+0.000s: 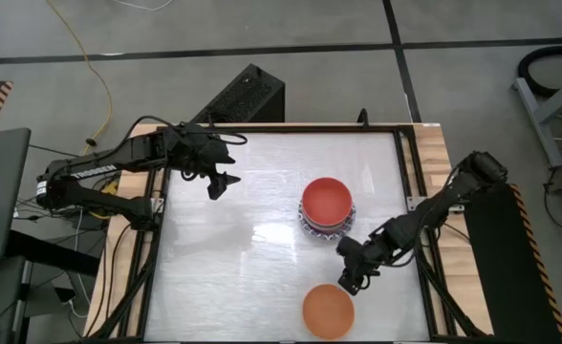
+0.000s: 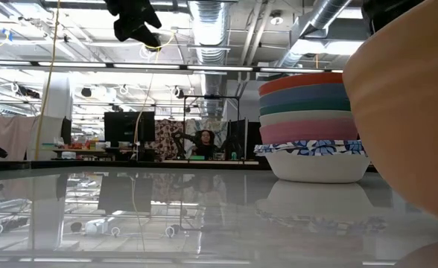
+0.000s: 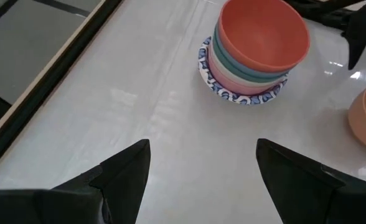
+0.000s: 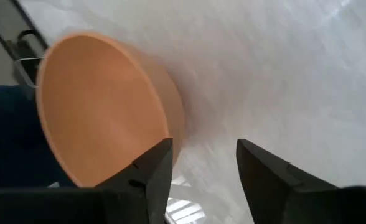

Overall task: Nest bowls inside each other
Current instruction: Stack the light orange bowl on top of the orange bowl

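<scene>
Bowls sat nested in one stack point(image 1: 327, 205) near the middle of the white table point(image 1: 224, 277), toward its right half. From the side, the stack showed a white bowl with a blue-and-white patterned outside point(image 2: 316, 158) at the bottom, then a pink bowl point(image 2: 308, 132), a pale cream-looking one point(image 2: 305, 117), a green one point(image 2: 305, 106), a blue one point(image 2: 302, 94) and a red bowl point(image 1: 326, 199) on top. Whether a second patterned bowl lay within the base could not be told from the low view.

An orange bowl point(image 1: 328, 311) stood alone at the near edge of the table, apart from the stack and upright on its base. The right gripper point(image 1: 350, 280) hovered just beside this bowl, between it and the stack. Its fingers point(image 4: 152, 171) stood spread with a clear gap, and nothing lay between them; one finger appeared close to the bowl's rim in the right wrist view, though contact could not be made out.

The left gripper point(image 1: 224, 182) hung above the table's far left part, well apart from every bowl, its fingers point(image 3: 130, 171) wide apart and empty, pointed toward the stack.

Beyond the table, a person point(image 2: 203, 141) was visible in the room behind.
</scene>
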`<state>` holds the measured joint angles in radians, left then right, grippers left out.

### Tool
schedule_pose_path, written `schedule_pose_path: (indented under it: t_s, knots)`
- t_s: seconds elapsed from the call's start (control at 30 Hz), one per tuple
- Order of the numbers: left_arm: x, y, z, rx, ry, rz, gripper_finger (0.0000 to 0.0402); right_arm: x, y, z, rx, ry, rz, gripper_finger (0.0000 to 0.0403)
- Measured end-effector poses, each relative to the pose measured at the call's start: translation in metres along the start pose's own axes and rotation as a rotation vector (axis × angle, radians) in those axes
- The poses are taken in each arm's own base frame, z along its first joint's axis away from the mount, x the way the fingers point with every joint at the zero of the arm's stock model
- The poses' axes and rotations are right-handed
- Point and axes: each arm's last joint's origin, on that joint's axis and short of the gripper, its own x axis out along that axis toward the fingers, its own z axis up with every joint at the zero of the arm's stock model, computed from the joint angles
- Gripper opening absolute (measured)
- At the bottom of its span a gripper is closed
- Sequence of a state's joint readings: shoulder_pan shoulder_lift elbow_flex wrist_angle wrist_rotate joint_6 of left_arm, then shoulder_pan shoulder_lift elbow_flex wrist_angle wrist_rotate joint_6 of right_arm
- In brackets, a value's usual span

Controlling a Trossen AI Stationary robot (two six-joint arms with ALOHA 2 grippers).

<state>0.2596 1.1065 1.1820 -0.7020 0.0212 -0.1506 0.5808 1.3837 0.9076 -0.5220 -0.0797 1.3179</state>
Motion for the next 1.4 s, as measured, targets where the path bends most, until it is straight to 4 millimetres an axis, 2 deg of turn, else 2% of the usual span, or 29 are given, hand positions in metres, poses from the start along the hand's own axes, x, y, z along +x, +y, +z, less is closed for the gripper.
schedule_pose_path:
  t_s: [0.23,0.57,0.97,1.1,1.3,1.4]
  knots:
    - [0.003,0.000,-0.001,0.014,0.018,0.003,0.0281,0.012,0.001,0.000,-0.019,0.005,-0.015,0.0193]
    - [0.011,0.001,-0.002,0.017,0.051,0.008,0.0281,0.013,0.009,-0.002,-0.057,-0.030,0.046,0.0192]
    - [0.014,0.001,-0.003,0.013,0.063,0.011,0.0281,0.052,0.002,-0.011,-0.074,0.020,-0.074,0.0189]
    - [0.014,0.001,-0.003,0.011,0.063,0.011,0.0281,0.058,0.000,-0.011,-0.066,0.034,-0.093,0.0152]
    - [0.014,0.001,-0.003,0.008,0.059,0.034,0.0281,0.057,-0.001,-0.011,-0.064,0.044,-0.097,0.0025]
    - [0.014,0.002,-0.002,0.011,0.057,0.045,0.0281,0.057,0.000,-0.011,-0.050,0.048,-0.095,0.0015]
